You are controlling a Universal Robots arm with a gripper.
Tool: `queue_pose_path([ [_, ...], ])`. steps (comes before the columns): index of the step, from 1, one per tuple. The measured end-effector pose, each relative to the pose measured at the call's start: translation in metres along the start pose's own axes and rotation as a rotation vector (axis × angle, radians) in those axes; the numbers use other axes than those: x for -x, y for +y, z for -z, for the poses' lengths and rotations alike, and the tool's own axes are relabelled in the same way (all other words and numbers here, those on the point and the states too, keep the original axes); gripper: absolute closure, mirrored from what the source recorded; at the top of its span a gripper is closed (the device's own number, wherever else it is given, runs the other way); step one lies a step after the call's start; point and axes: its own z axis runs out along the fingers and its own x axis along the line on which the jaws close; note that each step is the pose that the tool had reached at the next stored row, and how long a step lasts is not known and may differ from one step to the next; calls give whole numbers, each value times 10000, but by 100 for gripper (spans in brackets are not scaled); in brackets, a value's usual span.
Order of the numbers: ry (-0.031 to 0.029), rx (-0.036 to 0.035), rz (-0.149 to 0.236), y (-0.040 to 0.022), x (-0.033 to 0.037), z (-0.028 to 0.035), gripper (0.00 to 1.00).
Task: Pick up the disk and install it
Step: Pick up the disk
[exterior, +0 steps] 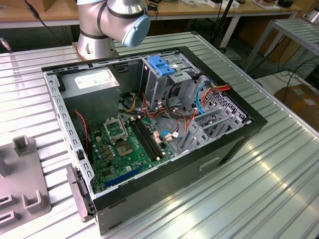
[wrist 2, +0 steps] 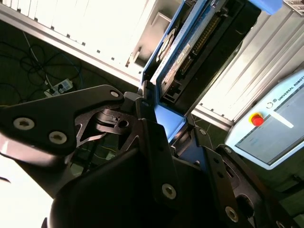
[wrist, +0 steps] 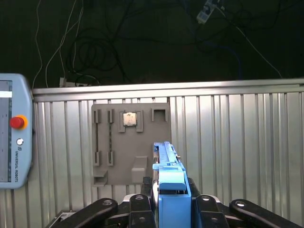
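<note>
Disk (wrist: 166,156) (wrist 2: 190,47), edge-on in its blue rail, clamped between the closed fingers of the gripper (wrist: 172,199) (wrist 2: 164,118) in both wrist views. Beyond it in the first wrist view lie a grey tray (wrist: 137,137), the ribbed table (wrist: 237,142) and a pendant (wrist: 14,137). Exterior view: open case (exterior: 234,144) with blue-latched cage (exterior: 162,64).

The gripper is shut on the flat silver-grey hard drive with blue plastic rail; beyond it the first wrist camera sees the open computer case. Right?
No: beyond the gripper and its blue-railed silver-grey hard drive, the first wrist view shows a grey slotted plate on the ribbed table, not the computer case. The rest holds.
</note>
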Motion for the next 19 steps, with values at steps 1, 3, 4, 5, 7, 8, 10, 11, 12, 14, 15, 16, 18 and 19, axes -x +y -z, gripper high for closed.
queue_pose_path([
  [1,0,-1,0,-10,0,0,63],
  [3,0,0,0,-22,1,0,63],
  [4,0,0,0,-28,1,0,63],
  [5,0,0,0,-32,1,0,63],
  [7,0,-1,0,-42,2,0,63],
  [8,-1,-1,0,-49,2,0,63],
  [10,0,-1,1,-57,2,0,63],
  [11,-1,-1,0,-60,2,-1,63],
  [12,0,0,0,-65,3,0,63],
  [14,-1,-2,0,-78,3,-1,63],
  [15,-1,-1,0,-83,3,0,63],
  [16,0,0,1,-89,3,0,63],
  [18,-1,-1,1,-109,4,0,63],
  [19,-1,-1,0,-117,4,0,63],
])
